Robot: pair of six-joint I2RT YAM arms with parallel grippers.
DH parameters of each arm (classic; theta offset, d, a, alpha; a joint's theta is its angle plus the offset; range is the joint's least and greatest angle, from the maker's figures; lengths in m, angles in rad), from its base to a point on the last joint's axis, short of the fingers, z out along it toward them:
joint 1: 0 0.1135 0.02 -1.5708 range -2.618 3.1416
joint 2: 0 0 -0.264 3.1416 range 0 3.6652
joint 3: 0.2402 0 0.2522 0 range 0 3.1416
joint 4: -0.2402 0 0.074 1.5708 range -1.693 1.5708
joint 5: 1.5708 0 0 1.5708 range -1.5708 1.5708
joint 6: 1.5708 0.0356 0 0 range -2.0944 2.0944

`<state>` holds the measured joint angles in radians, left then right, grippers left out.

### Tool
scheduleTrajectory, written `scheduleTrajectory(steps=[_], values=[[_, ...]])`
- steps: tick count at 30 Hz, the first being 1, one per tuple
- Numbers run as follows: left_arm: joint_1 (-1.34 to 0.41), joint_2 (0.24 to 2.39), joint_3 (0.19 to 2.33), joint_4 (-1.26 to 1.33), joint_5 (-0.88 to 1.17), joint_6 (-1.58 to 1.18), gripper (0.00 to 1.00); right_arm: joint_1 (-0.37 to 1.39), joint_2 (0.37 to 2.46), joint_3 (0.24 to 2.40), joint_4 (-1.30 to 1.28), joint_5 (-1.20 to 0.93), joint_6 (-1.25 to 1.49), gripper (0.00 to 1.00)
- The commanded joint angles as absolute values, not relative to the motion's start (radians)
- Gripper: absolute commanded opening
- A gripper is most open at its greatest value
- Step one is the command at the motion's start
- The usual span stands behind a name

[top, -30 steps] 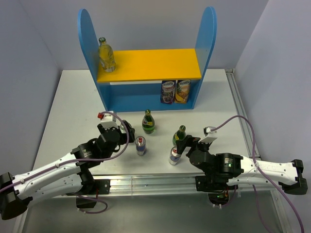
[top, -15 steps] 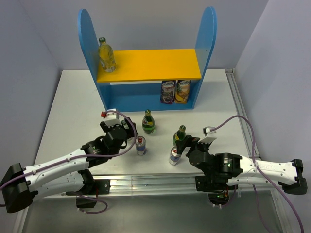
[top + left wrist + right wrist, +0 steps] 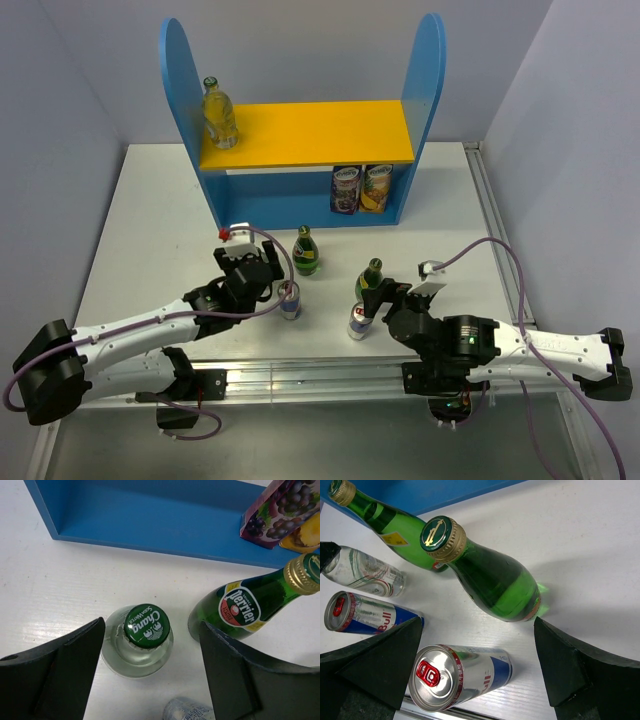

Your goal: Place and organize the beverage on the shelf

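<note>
The clear bottle with the green cap (image 3: 137,660) stands upright on the surface (image 3: 150,220), about midway between the far and near edges and a little left of centre. It is not yet gripped. It is bracketed by the left pincer (image 3: 151,630), whose jaws are spread wide, one on each side and both apart from the glass. A second ago this pincer was held back, nearer the left edge. Since then it has been carried forward toward the shelf (image 3: 180,80) until the bottle lay between its fingers.

Just beside the bottle, toward the right edge, a green bottle (image 3: 240,610) is seen close to the right-hand finger. The top of a can (image 3: 187,711) shows on the near side. None of the drinks has been displaced meanwhile.

The right pincer (image 3: 477,630) has not been moved. It is likewise spread open and empty, facing the other green bottle (image 3: 490,575) and the second can (image 3: 460,675) toward the near edge.

At the far edge, only one pale bottle (image 3: 219,113) has been placed, at the left end of the yellow upper board (image 3: 320,130). Two fruit-printed containers (image 3: 361,187) sit on the lower tier.

The approach is judged complete, so closing on the clear bottle would follow. Five drinks remain to be shelved, and the neighbouring green bottle could be nudged by the right-hand finger.
</note>
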<state>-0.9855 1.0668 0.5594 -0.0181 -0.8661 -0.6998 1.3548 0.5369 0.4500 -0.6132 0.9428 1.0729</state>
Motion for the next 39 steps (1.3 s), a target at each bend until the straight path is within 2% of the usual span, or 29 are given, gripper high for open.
scheduleTrajectory(steps=[1,6,12,18,19,21,22,25,32,39], values=[[-0.977,1.066,0.568,0.063,-0.894,-0.683,0.81,1.354,0.525,0.451,-0.588,0.98,1.069,1.0],[-0.963,1.075,0.572,0.075,-0.894,-0.67,0.76,1.355,0.537,0.454,-0.588,0.98,1.068,1.0],[-0.95,1.1,0.587,0.069,-0.899,-0.658,0.64,1.354,0.528,0.449,-0.588,0.982,1.068,1.0],[-0.943,1.109,0.578,0.075,-0.899,-0.663,0.46,1.354,0.509,0.443,-0.584,0.982,1.068,1.0],[-0.942,1.109,0.575,0.075,-0.899,-0.664,0.37,1.355,0.509,0.443,-0.584,0.98,1.068,1.0],[-0.94,1.117,0.575,0.072,-0.897,-0.664,0.26,1.355,0.511,0.445,-0.584,0.98,1.069,1.0],[-0.939,1.12,0.577,0.066,-0.902,-0.669,0.15,1.355,0.511,0.445,-0.586,0.98,1.069,1.0],[-0.937,1.126,0.587,0.035,-0.908,-0.686,0.0,1.355,0.511,0.445,-0.587,0.982,1.072,1.0],[-0.939,1.085,0.636,-0.054,-0.914,-0.676,0.0,1.355,0.499,0.442,-0.588,0.983,1.074,1.0],[-0.939,1.04,0.782,-0.164,-0.916,-0.611,0.0,1.355,0.492,0.442,-0.591,0.988,1.077,1.0]])
